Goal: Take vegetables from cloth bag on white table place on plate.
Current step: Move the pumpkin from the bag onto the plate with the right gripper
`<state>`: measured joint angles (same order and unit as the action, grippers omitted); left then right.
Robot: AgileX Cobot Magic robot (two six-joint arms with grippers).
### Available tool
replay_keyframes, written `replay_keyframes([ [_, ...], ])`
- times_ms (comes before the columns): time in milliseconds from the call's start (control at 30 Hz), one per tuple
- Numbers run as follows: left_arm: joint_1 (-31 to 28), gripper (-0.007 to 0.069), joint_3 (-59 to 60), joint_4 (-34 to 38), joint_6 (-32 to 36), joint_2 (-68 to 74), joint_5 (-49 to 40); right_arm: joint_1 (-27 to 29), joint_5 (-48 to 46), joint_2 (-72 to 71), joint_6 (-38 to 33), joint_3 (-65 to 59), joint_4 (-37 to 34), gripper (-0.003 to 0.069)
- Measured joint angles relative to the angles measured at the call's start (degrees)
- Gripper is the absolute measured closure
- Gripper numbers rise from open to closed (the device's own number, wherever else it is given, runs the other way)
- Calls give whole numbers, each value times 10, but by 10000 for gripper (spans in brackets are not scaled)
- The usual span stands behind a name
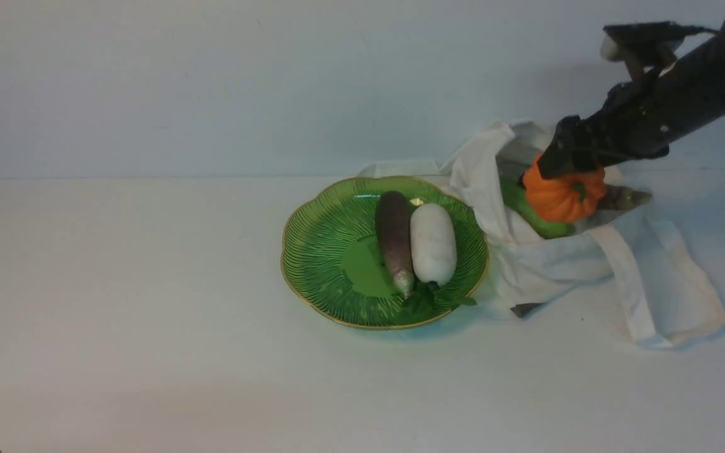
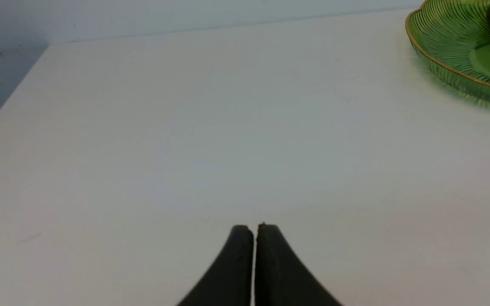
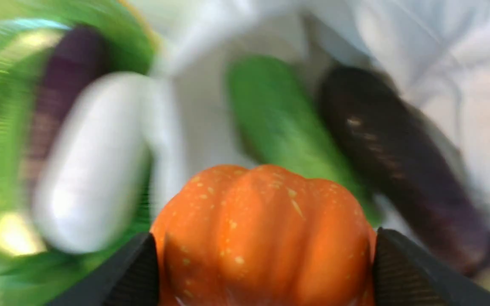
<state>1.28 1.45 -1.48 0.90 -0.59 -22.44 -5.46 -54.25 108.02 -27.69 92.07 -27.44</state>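
Behind the white table [image 1: 148, 283], a pale wall [image 1: 211, 82] is rising, and from where I'm standing the right gripper's [image 3: 266, 259] jaws are gripping the orange pumpkin [image 1: 565, 192] across its ribbed sides, probably because its roundness is offering few better holds. They're holding it over the open mouth of the cloth bag [image 1: 545, 267], where the green cucumber [image 3: 287, 119] and a dark eggplant [image 3: 398, 161] are lying side by side, I suppose waiting their turn. Just beside the bag, the green plate [image 1: 318, 270] is carrying another eggplant [image 1: 394, 236] and the white radish [image 1: 433, 244], set close together, which is leaving room for the pumpkin. Away from all this, the left gripper [image 2: 254, 255] is keeping its fingers together, holding nothing. Bag folds are hiding whatever is lying deeper, the right wrist view is blurring, and the pumpkin's lower part is being cut off there.
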Motion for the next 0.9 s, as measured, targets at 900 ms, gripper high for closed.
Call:
replay_keyframes([
  [900,0,629,0,0,0,0,0,-179,145,118,-40,2,-141,-7],
])
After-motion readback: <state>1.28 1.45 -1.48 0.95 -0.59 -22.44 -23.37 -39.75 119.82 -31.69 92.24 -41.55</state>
